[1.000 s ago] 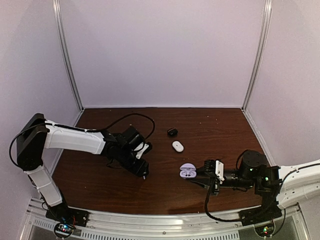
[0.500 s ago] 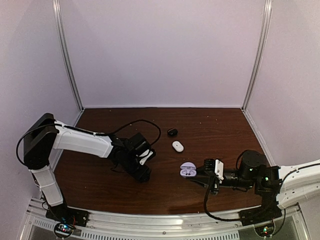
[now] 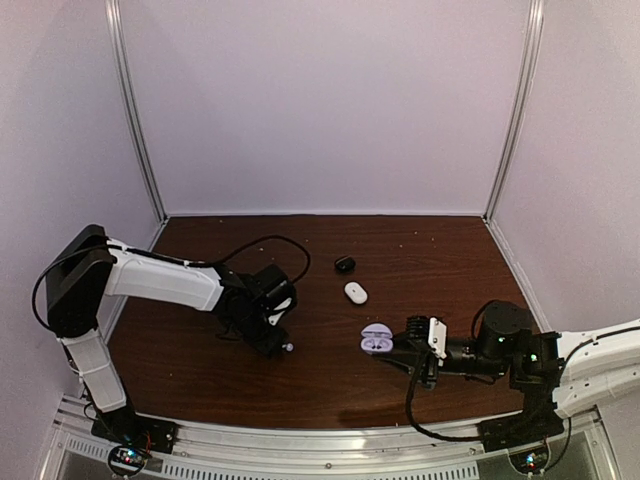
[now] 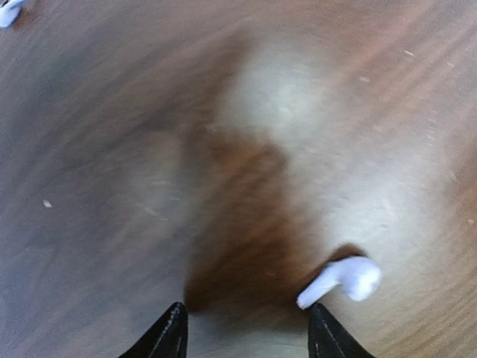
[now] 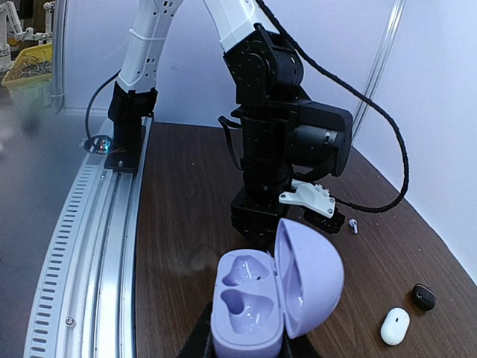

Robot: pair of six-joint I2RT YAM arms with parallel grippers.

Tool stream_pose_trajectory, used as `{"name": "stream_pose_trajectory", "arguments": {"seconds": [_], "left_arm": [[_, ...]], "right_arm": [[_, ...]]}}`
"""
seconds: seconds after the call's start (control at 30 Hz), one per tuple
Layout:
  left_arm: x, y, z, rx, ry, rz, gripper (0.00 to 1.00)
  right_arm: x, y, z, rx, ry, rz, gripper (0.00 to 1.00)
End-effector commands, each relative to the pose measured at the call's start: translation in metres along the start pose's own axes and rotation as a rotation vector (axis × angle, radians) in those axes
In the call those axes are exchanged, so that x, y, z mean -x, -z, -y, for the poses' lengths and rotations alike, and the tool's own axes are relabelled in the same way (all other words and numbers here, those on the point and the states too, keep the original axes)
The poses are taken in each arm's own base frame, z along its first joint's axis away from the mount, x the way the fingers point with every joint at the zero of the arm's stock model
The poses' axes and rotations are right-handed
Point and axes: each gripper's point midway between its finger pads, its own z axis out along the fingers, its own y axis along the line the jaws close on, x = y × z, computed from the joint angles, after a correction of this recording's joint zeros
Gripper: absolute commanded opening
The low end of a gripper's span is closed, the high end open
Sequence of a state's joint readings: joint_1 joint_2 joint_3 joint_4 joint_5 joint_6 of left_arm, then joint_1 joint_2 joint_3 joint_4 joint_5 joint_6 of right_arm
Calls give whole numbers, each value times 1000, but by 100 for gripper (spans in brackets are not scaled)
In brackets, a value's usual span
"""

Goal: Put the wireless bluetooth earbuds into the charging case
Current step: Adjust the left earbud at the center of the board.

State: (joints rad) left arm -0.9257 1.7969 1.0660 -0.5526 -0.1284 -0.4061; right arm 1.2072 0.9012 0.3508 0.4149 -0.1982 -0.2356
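Earbud point(image 4: 349, 278) just beside one tip of spread left tool point(image 4: 248, 309); right tool point(image 3: 395, 350) clamps lavender case point(image 5: 272, 291).

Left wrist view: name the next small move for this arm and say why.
Likely slide the left gripper sideways until the small white stemmed earbud sits centred between its open fingers. The earbud lies on the brown wooden table beside one finger, off-centre and ungrasped.

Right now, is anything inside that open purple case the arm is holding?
No. Both moulded hollows of the purple case look empty. The raised lid's inner face is turned away, and the right gripper covers the case's underside.
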Motion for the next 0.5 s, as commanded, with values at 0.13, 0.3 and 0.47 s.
{"name": "stream_pose_trajectory", "arguments": {"seconds": [0.13, 0.3, 0.47], "left_arm": [[14, 22, -21, 38, -56, 74, 51], [31, 66, 18, -183, -321, 243, 49], [34, 81, 41, -285, -569, 210, 50]], "right_arm": [[10, 2, 3, -23, -19, 25, 0], [12, 4, 3, -17, -31, 36, 0], [13, 1, -1, 5, -43, 32, 0]]}}
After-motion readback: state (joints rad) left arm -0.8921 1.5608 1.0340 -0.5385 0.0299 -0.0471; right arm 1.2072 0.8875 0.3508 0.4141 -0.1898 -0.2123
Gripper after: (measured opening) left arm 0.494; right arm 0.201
